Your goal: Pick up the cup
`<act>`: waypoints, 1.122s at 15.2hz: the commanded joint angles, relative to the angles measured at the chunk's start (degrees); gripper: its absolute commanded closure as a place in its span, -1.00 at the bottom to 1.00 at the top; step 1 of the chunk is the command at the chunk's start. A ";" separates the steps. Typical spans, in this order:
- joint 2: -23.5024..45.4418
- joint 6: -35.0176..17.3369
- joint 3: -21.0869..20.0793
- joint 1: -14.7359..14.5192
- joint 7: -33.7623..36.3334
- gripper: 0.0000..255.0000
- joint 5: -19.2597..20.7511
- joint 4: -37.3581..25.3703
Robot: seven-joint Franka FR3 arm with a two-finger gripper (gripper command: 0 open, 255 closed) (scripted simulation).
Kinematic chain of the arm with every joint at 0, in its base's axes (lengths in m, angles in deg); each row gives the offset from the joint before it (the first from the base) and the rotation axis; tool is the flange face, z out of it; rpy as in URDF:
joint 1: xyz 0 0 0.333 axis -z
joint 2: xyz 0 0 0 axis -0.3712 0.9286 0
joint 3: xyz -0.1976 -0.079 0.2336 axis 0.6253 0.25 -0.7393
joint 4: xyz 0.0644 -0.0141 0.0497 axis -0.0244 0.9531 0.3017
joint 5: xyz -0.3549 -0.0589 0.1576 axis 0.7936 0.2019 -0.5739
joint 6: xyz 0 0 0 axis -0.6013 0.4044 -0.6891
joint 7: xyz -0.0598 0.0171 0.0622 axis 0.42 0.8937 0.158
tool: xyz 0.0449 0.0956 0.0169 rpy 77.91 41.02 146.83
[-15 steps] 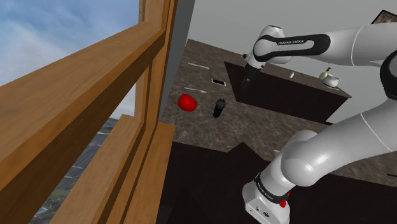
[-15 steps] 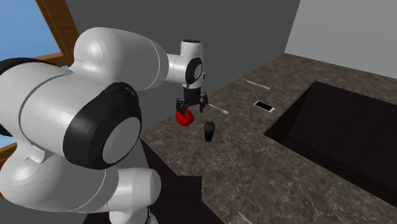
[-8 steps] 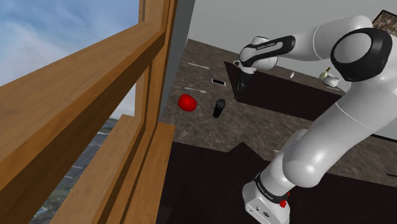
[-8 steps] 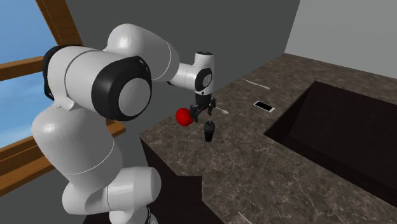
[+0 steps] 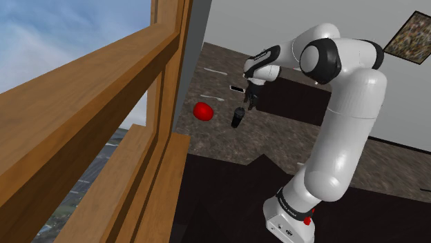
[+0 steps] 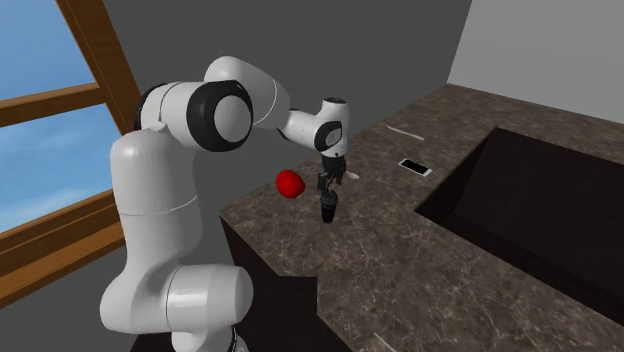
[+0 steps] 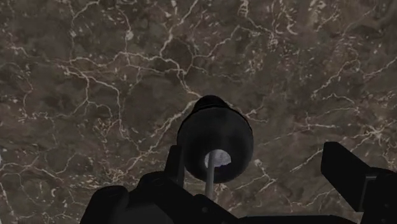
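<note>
Progress on the cup pickup: nothing grabbed yet, I'd call it the line-up stage. In the second exterior view the gripper (image 6: 328, 184) hangs right over the dark cup (image 6: 328, 209), which stands upright on the counter (image 6: 480, 290) near a red round thing (image 6: 290, 183). The wrist view looks straight down into the cup, with a pale stick-like bit inside it. The two black fingers (image 7: 343, 167) stand wide apart and aren't clamped on anything. The cup looks closer to one finger than the other, so my guess is it wants a small sideways nudge before dropping. What's left is pretty much the whole job: come down around it, squeeze, lift. The surface is dark brown stone with pale veins, marble-ish and flat. A deep dark sink (image 6: 520, 190) is sunk into it well apart from the cup, and a phone (image 6: 415, 167) lies flat between the two. The room has plain grey walls (image 6: 300, 40), a chunky wooden window frame (image 5: 90, 103) with blue sky behind it, and a picture (image 5: 413, 38) hanging on the wall
</note>
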 commanded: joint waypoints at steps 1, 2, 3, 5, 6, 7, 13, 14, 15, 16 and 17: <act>4.79 0.05 -1.93 2.33 -5.25 -1.00 -2.31 -4.00; 4.77 0.04 -2.03 2.43 -5.21 -1.00 -2.25 -4.00; 5.25 -0.54 -2.27 2.61 -5.42 -1.00 -2.61 -3.83; 6.24 -1.70 -2.73 2.96 -5.85 -1.00 -3.35 -3.53; 6.75 -2.26 -2.97 3.14 -6.07 -1.00 -3.72 -3.40; 7.26 -2.83 -3.22 3.33 -6.29 -1.00 -4.10 -3.28; 8.53 -4.17 -3.85 3.79 -6.82 1.00 -5.02 -3.06; 8.54 -4.19 -3.85 3.80 -6.83 1.00 -5.03 -3.05; 8.52 -4.18 -3.84 3.79 -6.83 1.00 -5.02 -3.04; 8.51 -4.15 -3.84 3.79 -6.82 1.00 -5.01 -3.06; 8.50 -4.17 -3.84 3.79 -6.82 1.00 -5.01 -3.04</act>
